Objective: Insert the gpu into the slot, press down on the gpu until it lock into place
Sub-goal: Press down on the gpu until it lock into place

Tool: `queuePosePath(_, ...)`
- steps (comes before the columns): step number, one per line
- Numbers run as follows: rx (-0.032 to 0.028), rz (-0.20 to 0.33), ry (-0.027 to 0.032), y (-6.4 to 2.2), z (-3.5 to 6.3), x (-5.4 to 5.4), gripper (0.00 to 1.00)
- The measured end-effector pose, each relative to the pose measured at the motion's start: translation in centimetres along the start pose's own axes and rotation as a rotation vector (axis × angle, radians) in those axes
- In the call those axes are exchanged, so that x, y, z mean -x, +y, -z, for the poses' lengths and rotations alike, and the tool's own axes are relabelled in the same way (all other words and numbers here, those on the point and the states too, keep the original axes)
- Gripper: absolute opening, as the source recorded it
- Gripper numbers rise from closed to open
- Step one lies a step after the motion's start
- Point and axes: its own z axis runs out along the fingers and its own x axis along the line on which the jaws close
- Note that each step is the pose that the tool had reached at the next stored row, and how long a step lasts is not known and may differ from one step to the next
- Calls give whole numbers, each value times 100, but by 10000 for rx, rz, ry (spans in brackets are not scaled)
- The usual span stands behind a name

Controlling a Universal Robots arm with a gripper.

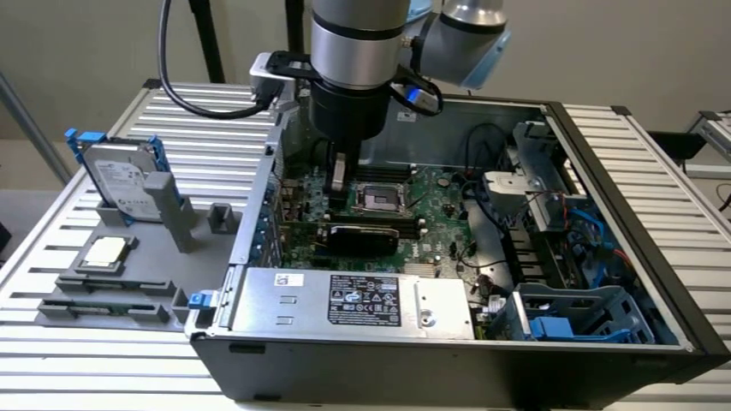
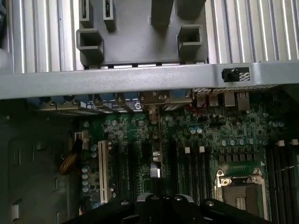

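The gpu (image 1: pixel 363 235), a black card with a glossy shroud, stands on edge on the green motherboard inside the open case, just behind the power-supply box. From the wrist it is a thin dark line (image 2: pixel 159 133) running in from the rear bracket. The blue slot is hidden under the card. My gripper (image 1: pixel 339 190) hangs a little above the card's rear half, its fingers (image 1: pixel 338 167) shut together into one narrow bar with nothing between them. They appear in line with the card's edge (image 2: pixel 156 163). I cannot tell whether the tips touch the card.
The silver power-supply box (image 1: pixel 342 300) lies at the case's front. The CPU socket (image 1: pixel 377 199) and black memory slots (image 2: pixel 196 163) sit beside the card, with a white slot (image 2: pixel 102 170) on its other side. Cables and a blue drive cage (image 1: pixel 571 318) crowd the exterior view's right. A hard drive (image 1: pixel 120 184) stands on the grey fixture.
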Motion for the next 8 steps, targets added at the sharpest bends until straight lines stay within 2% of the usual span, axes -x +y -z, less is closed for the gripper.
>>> queuePosePath(1,-23,4,-13,-28,2,2,11)
queuePosePath(2,-16,5,-14,-43,4,3,11)
queuePosePath(8,-10,5,-15,-43,4,3,11)
